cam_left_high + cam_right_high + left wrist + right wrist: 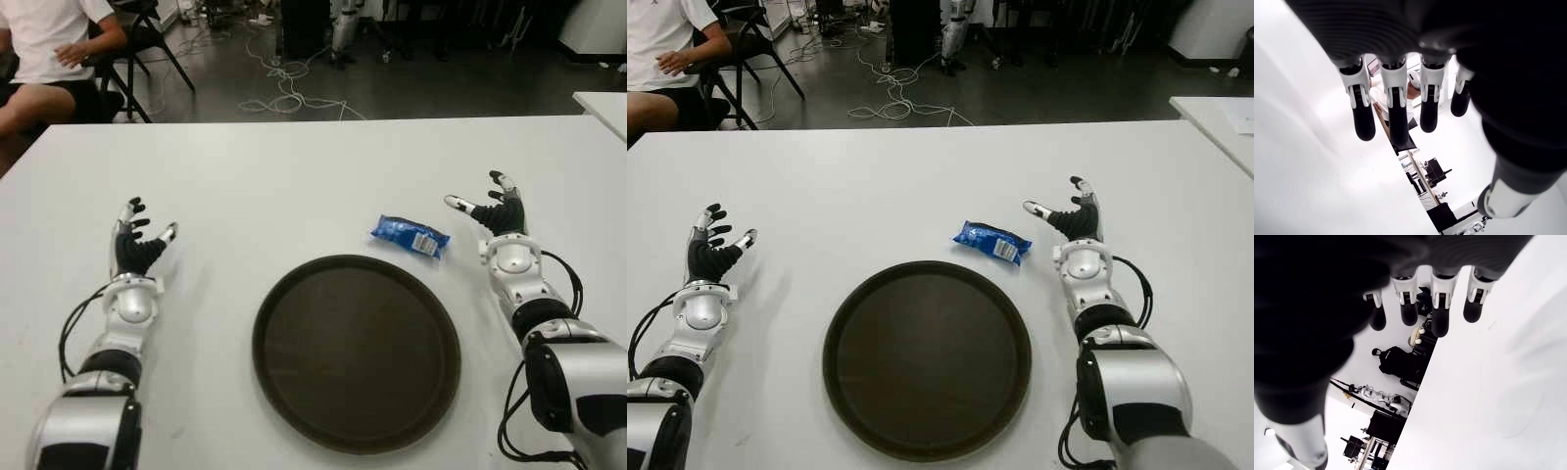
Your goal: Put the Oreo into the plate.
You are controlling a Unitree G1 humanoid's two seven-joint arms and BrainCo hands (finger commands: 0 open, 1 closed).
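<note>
Oreo (410, 235) pack: one; plate (357, 350): one.

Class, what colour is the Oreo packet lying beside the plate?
The Oreo packet is blue with a small white patch, clearest in the left eye view.

Bare white table (294, 186) lies open between the right hand (495, 211), its fingers spread and holding nothing, and the blue Oreo packet (409, 235) at its 9 o'clock. Nothing blocks the short way from the packet to the round dark brown plate (356, 351) at its 7 o'clock. The left hand (137, 245) shows well apart at the plate's 10 o'clock.
</note>
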